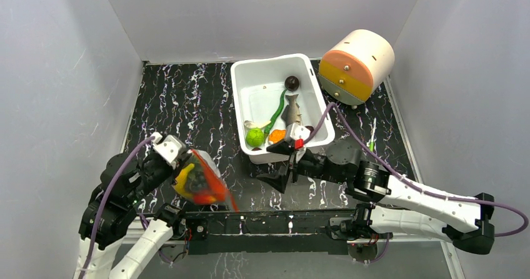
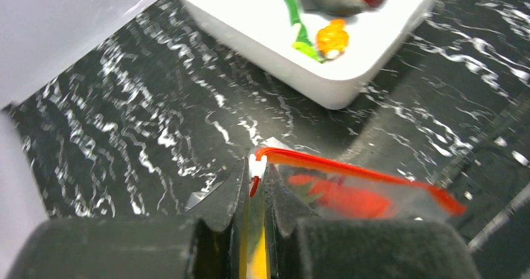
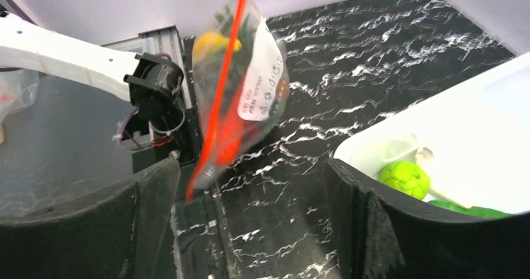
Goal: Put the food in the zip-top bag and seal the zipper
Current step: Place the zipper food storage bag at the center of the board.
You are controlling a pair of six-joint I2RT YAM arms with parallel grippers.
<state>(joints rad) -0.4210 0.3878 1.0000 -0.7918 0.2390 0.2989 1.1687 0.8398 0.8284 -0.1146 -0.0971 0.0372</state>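
The zip-top bag [image 1: 203, 182] hangs above the front left of the table, with a yellow piece, dark pieces and a red chili [image 2: 344, 199] inside. My left gripper [image 2: 256, 174] is shut on the bag's top corner, at the end of the red-orange zipper [image 2: 359, 174]. In the top view the left gripper [image 1: 187, 161] sits at the bag's upper left. My right gripper [image 1: 281, 164] stands open to the right of the bag, apart from it, with nothing between its fingers. The right wrist view shows the bag [image 3: 250, 85] and its zipper [image 3: 220, 97] hanging ahead of the right gripper [image 3: 250, 219].
A white bin [image 1: 245, 85] at the back centre holds more food: a lime [image 1: 254, 137], a fish [image 1: 292, 110], a long green piece [image 1: 275, 109], an orange piece [image 1: 277, 135] and a dark ball [image 1: 291, 82]. A round pink, orange and yellow drum [image 1: 356, 66] lies at the back right.
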